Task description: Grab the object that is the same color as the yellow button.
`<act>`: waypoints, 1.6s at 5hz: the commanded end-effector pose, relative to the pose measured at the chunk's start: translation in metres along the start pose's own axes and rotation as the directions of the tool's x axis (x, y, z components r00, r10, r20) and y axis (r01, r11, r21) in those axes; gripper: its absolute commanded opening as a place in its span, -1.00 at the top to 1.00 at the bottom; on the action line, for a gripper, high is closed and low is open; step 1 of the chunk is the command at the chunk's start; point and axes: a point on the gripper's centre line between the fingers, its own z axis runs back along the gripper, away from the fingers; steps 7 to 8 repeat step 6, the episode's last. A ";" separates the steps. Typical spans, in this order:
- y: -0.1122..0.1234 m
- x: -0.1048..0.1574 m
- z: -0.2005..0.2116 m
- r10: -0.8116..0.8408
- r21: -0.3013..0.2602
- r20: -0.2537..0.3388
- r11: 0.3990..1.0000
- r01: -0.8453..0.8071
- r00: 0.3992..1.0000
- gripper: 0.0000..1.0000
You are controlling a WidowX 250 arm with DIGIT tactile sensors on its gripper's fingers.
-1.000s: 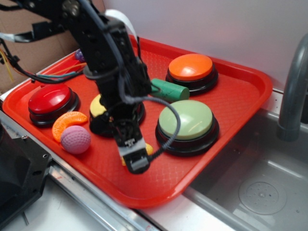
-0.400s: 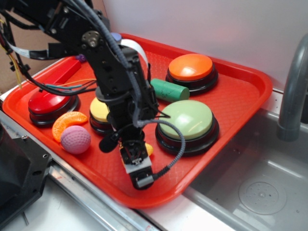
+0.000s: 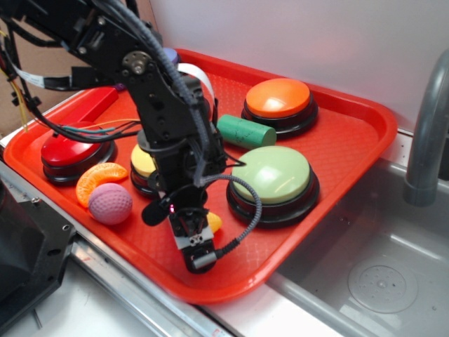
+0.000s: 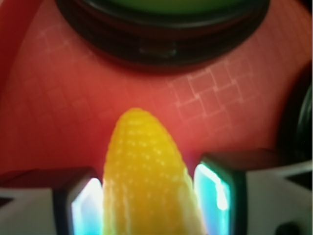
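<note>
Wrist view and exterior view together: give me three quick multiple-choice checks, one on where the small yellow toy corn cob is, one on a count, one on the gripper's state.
1. Where is the small yellow ridged plastic toy corn cob?
A. On the orange domed button
B. Between the gripper's fingers, over the red plastic tray
C. Beside the pink dimpled ball

2. How many large domed push buttons sit on the red plastic tray?
A. Two
B. Three
C. Four

3. How do the jaws of the gripper stand?
A. One finger on each side of the cob
B. Shut with nothing between them
C. Clamped on the green cylinder

Answers:
1 B, the wrist view shows the cob between the two fingers, tray behind it.
2 C, red, pale yellow, pale green and orange.
3 A, the fingers flank the cob; whether they press it cannot be told.
</note>
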 end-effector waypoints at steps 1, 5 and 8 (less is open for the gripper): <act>0.017 0.018 0.051 0.066 -0.074 0.094 0.995 -0.059 0.993 1.00; 0.133 -0.022 0.145 0.302 0.035 0.144 0.950 -0.310 0.942 1.00; 0.143 -0.029 0.145 0.317 0.014 0.132 0.947 -0.322 0.939 1.00</act>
